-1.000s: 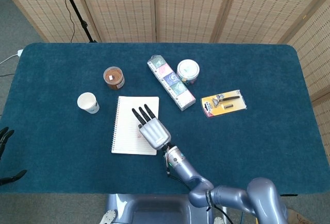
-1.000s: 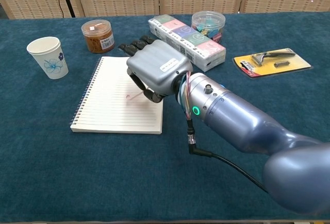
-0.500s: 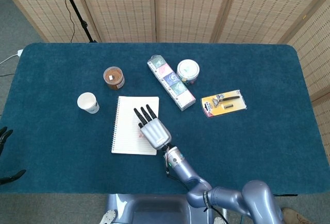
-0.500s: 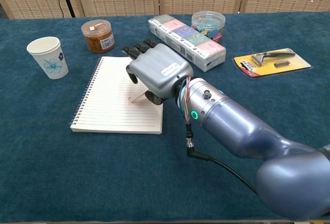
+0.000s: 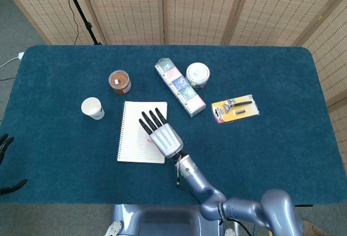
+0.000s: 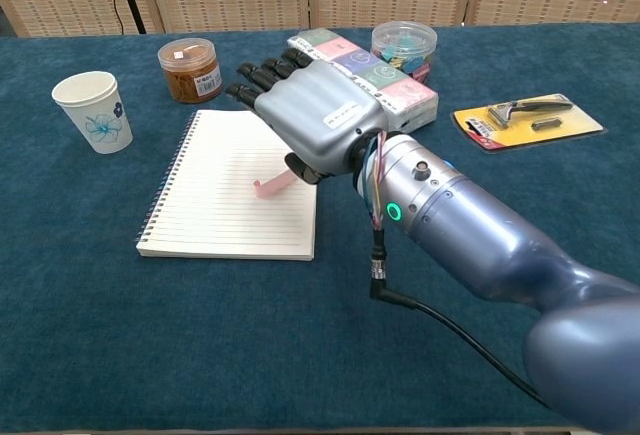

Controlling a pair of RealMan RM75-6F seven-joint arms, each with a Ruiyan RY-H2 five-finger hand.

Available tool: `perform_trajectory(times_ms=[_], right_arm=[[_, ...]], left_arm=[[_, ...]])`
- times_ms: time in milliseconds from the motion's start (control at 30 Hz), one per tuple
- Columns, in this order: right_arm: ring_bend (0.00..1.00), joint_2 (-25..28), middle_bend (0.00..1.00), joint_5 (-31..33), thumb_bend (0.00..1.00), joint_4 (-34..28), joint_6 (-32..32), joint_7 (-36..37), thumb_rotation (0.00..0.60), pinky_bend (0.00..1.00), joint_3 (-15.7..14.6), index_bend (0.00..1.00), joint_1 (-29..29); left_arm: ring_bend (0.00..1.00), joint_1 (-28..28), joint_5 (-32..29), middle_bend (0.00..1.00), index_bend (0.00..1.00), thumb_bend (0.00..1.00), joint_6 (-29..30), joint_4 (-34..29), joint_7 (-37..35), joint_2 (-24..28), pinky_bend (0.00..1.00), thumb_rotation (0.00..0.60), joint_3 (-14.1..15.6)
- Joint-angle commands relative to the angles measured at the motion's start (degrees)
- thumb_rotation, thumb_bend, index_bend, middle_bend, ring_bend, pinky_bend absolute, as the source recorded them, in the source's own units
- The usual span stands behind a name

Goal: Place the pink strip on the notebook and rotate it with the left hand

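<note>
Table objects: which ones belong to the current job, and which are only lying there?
Job: pink strip, notebook, right hand over them.
Lying about: paper cup, brown jar, long box, clear tub, razor pack.

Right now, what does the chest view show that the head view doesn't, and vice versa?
Chest view only: the pink strip lying on the notebook, partly under the right hand, which hovers with fingers spread; the head view's hand hides it.

Head view only: the left hand at the table's left edge, dark fingers just visible, and the table's full outline.

Both: notebook, right hand, paper cup, brown jar, tissue pack, clip tub, razor pack.
</note>
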Motion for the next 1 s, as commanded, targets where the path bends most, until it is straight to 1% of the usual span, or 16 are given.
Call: perform_trajectory(times_ms=[33,200,267,300,400,433,533,600,700,767,800,833,867,900,933,1000], right_arm=[[0.00,1.3,0.00,-0.6,0.50,-1.5,0.6,-0.6,0.600,0.02,-0.1,0.00,-0.5],[0.00,3.4,0.00,-1.2,0.49,-4.0,1.8,-0.4,0.600,0.02,-0.1,0.03,-1.2],[0.00,5.0,0.00,-2.5,0.45,-5.8,3.0,1.0,0.600,0.02,-0.5,0.06,-1.8],[0.00,6.3,0.00,-3.5,0.37,-7.3,4.6,2.5,0.600,0.02,-0.6,0.07,-2.5],[0.00,12.4,0.00,-5.3,0.08,-12.3,8.0,6.3,0.600,0.02,-1.3,0.07,-5.5],[0.00,15.0,0.00,-5.6,0.02,-14.2,8.5,7.6,0.600,0.02,-1.7,0.07,-6.6],[0.00,19.1,0.00,-6.2,0.00,-16.8,9.1,9.8,0.600,0.02,-2.4,0.08,-8.1],[0.00,23.7,0.00,-6.7,0.00,-19.4,10.1,12.4,0.600,0.02,-3.3,0.08,-10.2],[0.00,31.6,0.00,-8.0,0.00,-22.9,12.7,18.2,0.600,0.03,-5.5,0.08,-14.2],[0.00,36.1,0.00,-8.8,0.00,-24.7,13.9,21.5,0.600,0.03,-7.2,0.08,-16.6],[0.00,38.0,0.00,-8.9,0.00,-25.5,14.5,22.9,0.600,0.04,-7.9,0.08,-17.9],[0.00,39.5,0.00,-9.2,0.00,-26.3,14.9,24.0,0.600,0.04,-8.5,0.08,-18.7],[0.00,41.6,0.00,-9.5,0.00,-27.3,15.8,25.6,0.600,0.04,-9.4,0.08,-20.1],[0.00,43.0,0.00,-9.9,0.00,-27.9,16.3,26.6,0.600,0.04,-10.1,0.07,-21.0],[0.00,44.2,0.00,-10.2,0.00,-28.3,16.9,27.4,0.600,0.04,-10.6,0.07,-21.9],[0.00,46.1,0.00,-10.6,0.00,-29.1,18.1,29.0,0.600,0.04,-11.5,0.07,-23.5]], left_arm=[[0.00,0.0,0.3,0.00,0.00,0.00,0.1,0.0,0.1,0.0,0.00,0.600,0.1],[0.00,0.2,0.6,0.00,0.00,0.00,0.3,0.1,0.0,-0.1,0.00,0.600,0.3],[0.00,0.0,1.0,0.00,0.00,0.00,0.3,0.4,-0.3,-0.1,0.00,0.600,0.3],[0.00,-0.4,1.6,0.00,0.00,0.00,-0.4,0.7,-0.9,0.1,0.00,0.600,0.6],[0.00,-3.2,2.9,0.00,0.00,0.00,-4.8,1.6,-3.9,1.3,0.00,0.600,1.2],[0.00,-4.4,3.3,0.00,0.00,0.00,-6.3,2.0,-5.2,1.7,0.00,0.600,1.2],[0.00,-6.2,4.0,0.00,0.00,0.00,-8.0,2.8,-7.3,1.9,0.00,0.600,0.8],[0.00,-8.3,4.7,0.00,0.00,0.00,-9.8,3.8,-9.7,2.1,0.00,0.600,0.4],[0.00,-11.9,5.3,0.00,0.00,0.00,-13.5,3.6,-12.2,3.2,0.00,0.600,-0.3],[0.06,-13.7,5.3,0.08,0.00,0.00,-15.0,2.7,-11.1,3.7,0.01,0.600,-1.2],[0.16,-14.6,5.2,0.20,0.00,0.00,-15.6,2.2,-10.3,3.8,0.07,0.600,-1.7],[0.29,-15.3,4.9,0.36,0.00,0.00,-16.4,1.6,-9.6,4.0,0.17,0.600,-2.0],[0.38,-16.4,4.4,0.46,0.00,0.00,-17.7,0.5,-8.4,4.3,0.26,0.600,-2.5],[0.49,-17.1,4.0,0.59,0.00,0.00,-18.6,-0.4,-7.5,4.5,0.39,0.600,-2.9],[0.58,-17.8,3.6,0.68,0.00,0.00,-19.4,-1.2,-6.6,4.7,0.51,0.600,-3.2],[0.70,-19.1,2.9,0.80,0.00,0.00,-21.0,-2.7,-5.3,4.9,0.68,0.600,-3.8]])
